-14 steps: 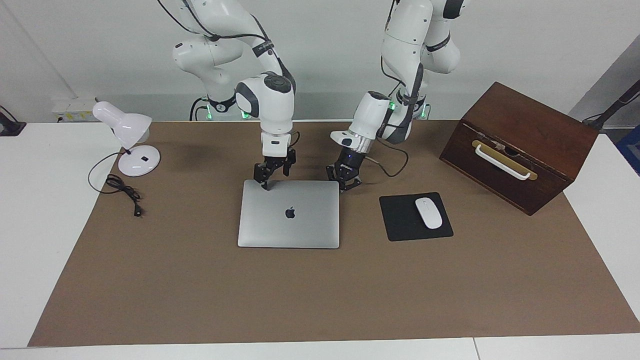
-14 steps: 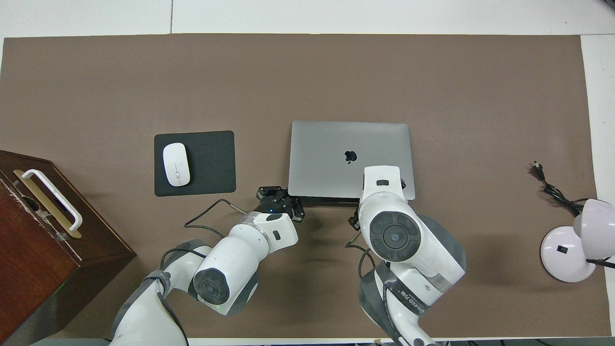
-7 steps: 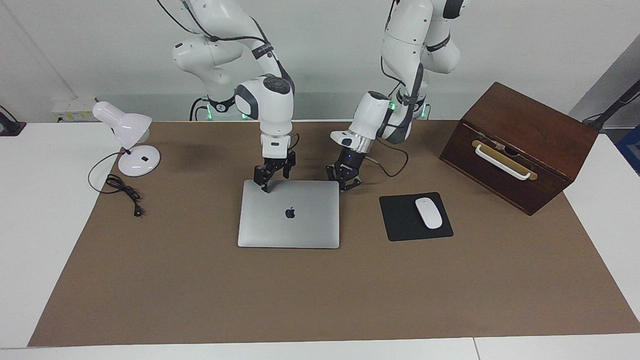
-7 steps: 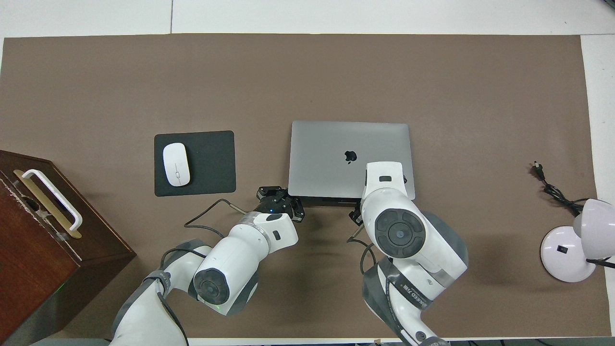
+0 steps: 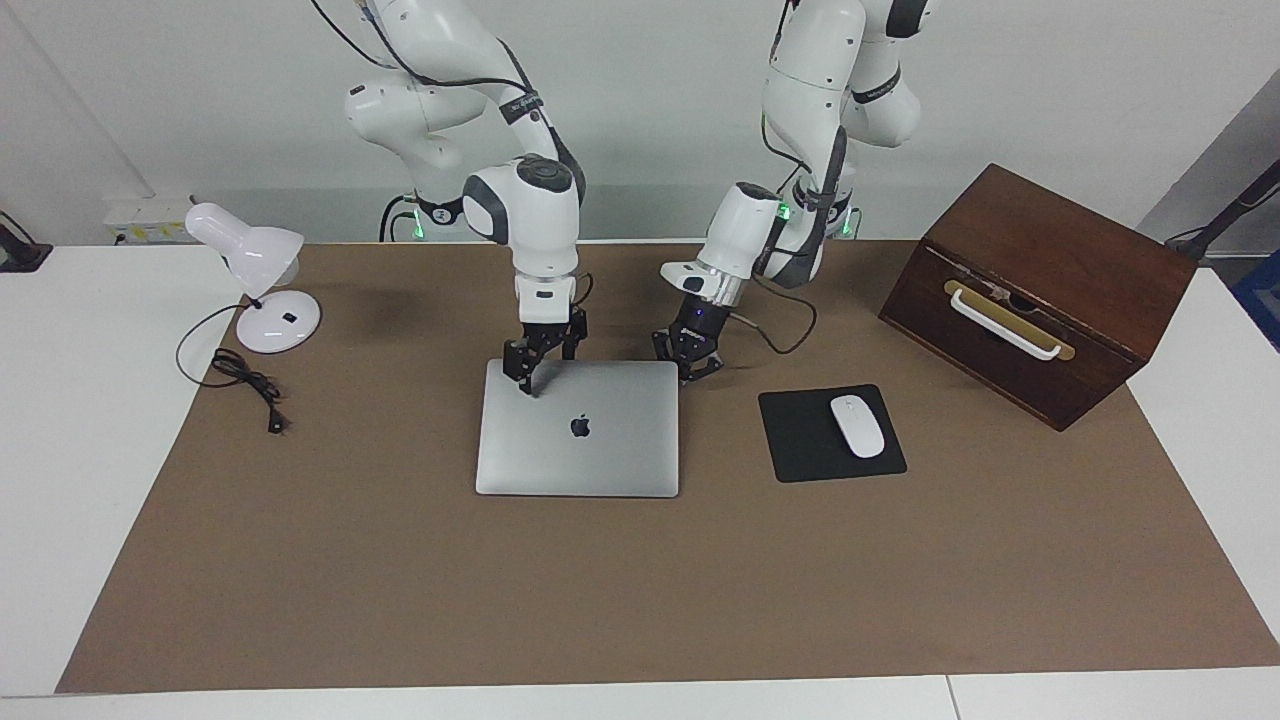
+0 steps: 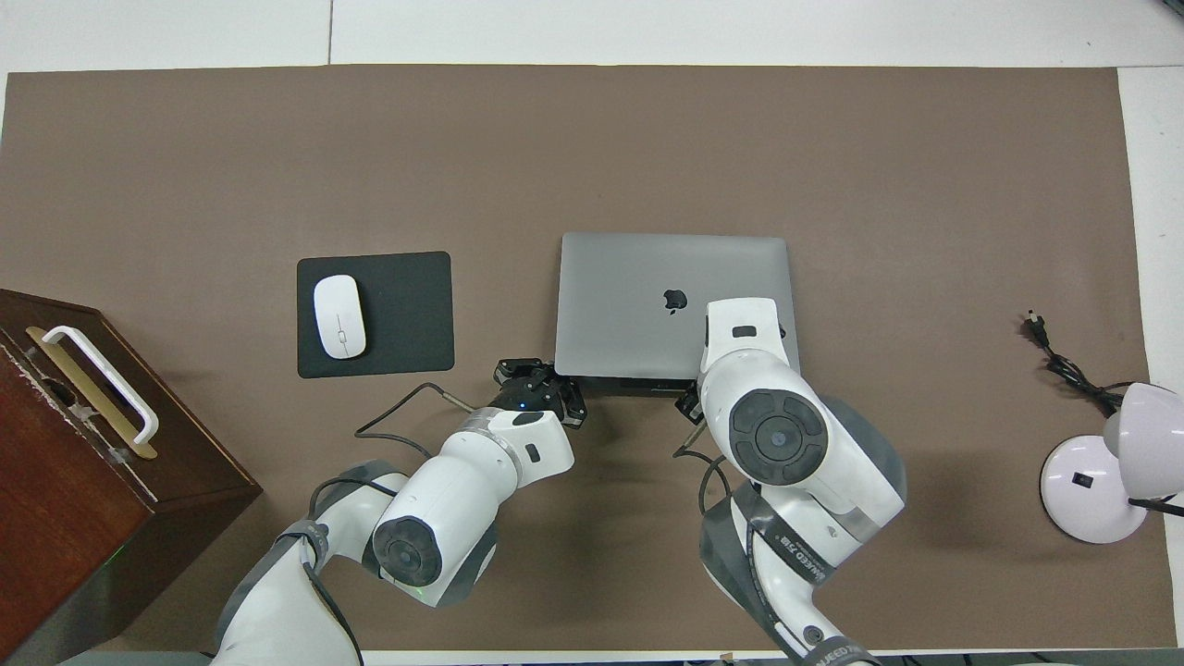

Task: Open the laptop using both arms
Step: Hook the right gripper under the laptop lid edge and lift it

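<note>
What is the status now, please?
Left pincer shut, at laptop corner nearest the robots, mouse pad side. Right pincer over lid, lamp side. Laptop slightly open. Nothing blocking.

The slightly open laptop point(image 5: 578, 428) lies on the brown mat point(image 5: 640, 580) covering the tabletop point(image 5: 70, 450), logo up. The right gripper point(image 5: 530, 385) is over the lid near the corner toward the right arm's end, fingertips apart. The left gripper point(image 5: 692, 368), closed, sits at the laptop's other robot-side corner. A black mouse pad point(image 5: 800, 440) with a white mouse point(image 5: 858, 426) lies beside the laptop, toward the left arm's end. A tilted wooden box point(image 5: 1040, 290) with a white handle point(image 5: 1003, 324) stands nearer that end. A white lamp point(image 5: 255, 270) and its cord point(image 5: 240, 375) sit at the right arm's end.
</note>
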`<state>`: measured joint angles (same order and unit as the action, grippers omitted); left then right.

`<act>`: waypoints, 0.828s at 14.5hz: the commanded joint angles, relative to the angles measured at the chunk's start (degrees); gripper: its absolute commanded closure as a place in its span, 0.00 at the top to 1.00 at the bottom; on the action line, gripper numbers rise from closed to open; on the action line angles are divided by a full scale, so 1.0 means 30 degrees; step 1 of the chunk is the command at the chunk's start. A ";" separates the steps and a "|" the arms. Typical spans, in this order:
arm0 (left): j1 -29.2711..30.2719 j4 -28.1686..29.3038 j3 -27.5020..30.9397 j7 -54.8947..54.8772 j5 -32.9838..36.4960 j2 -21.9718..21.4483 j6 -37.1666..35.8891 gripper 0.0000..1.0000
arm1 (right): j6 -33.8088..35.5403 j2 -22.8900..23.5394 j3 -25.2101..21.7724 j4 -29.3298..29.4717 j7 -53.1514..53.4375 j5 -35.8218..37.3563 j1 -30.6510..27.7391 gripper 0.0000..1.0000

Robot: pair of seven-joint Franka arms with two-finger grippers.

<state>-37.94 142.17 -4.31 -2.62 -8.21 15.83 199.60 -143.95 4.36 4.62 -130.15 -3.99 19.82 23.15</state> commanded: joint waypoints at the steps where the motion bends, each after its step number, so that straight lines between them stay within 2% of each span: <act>1: -0.0214 -0.0281 0.0000 -0.0446 -0.0399 0.0757 0.0350 0.00 | -0.0355 0.0743 0.0070 0.0991 -0.0513 0.0511 -0.0568 1.00; 12: -0.0244 -0.0281 0.0000 -0.0475 -0.0399 0.0757 0.0350 0.00 | -0.0355 0.1592 0.0070 0.2923 -0.1567 0.0511 -0.1123 1.00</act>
<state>-37.94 142.17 -4.31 -2.67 -8.21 15.85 199.62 -143.98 6.80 4.60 -124.71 -6.82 19.83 21.58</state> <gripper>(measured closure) 0.991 0.000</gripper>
